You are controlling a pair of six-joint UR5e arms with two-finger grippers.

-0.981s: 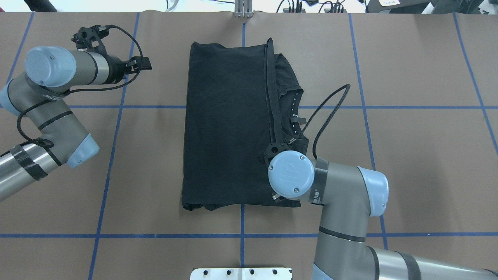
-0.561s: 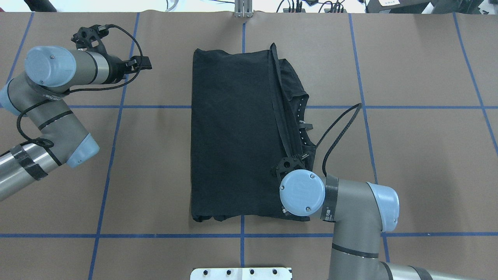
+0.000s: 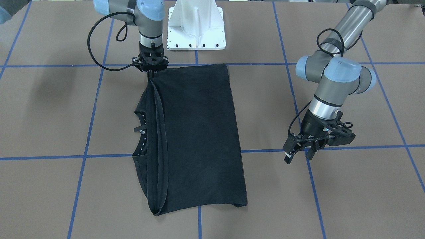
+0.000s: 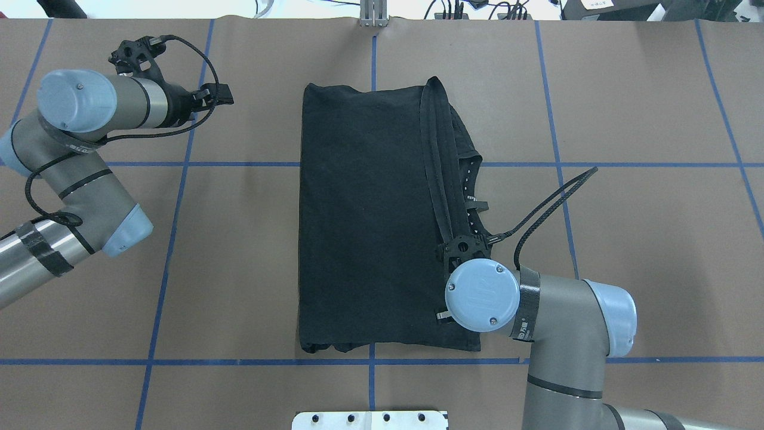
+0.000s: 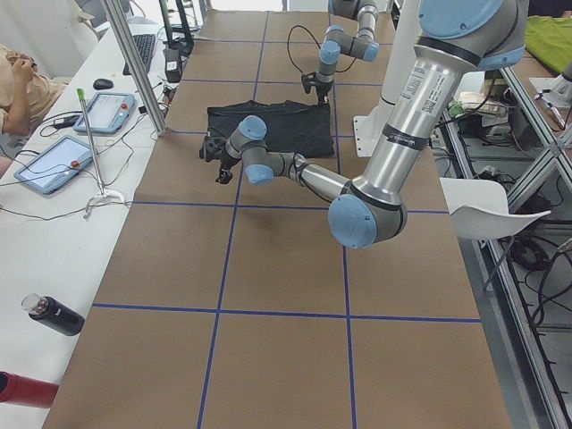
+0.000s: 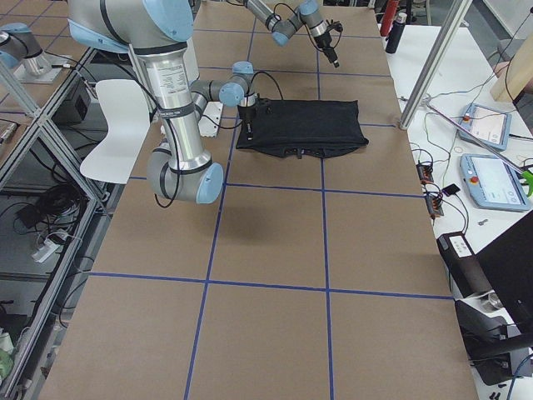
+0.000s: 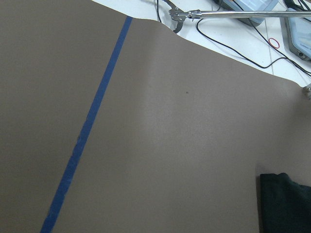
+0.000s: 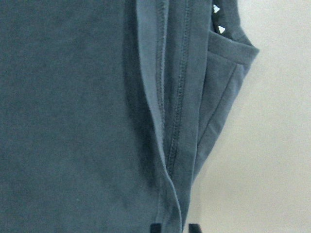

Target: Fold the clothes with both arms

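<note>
The black T-shirt (image 3: 199,132) lies folded lengthwise on the brown table, plain side up, collar and hem edges along its right side in the overhead view (image 4: 364,215). My right gripper (image 3: 151,73) is shut on the shirt's near right corner. In the overhead view it is hidden under its own wrist. The right wrist view shows the hem (image 8: 167,145) running down between the fingertips (image 8: 155,227). My left gripper (image 3: 298,154) is open and empty, hanging above bare table left of the shirt (image 4: 219,95). A shirt corner shows in the left wrist view (image 7: 286,204).
The white base pedestal (image 3: 196,26) stands at the table's near edge by the shirt's end. Blue tape lines (image 4: 173,227) grid the table. A metal post (image 4: 373,15) stands at the far edge. Tablets and cables (image 6: 487,150) lie beyond it.
My right arm has moved right and toward the robot's base with the shirt corner in its grip, dragging the whole shirt to the right. The left arm has not moved.
</note>
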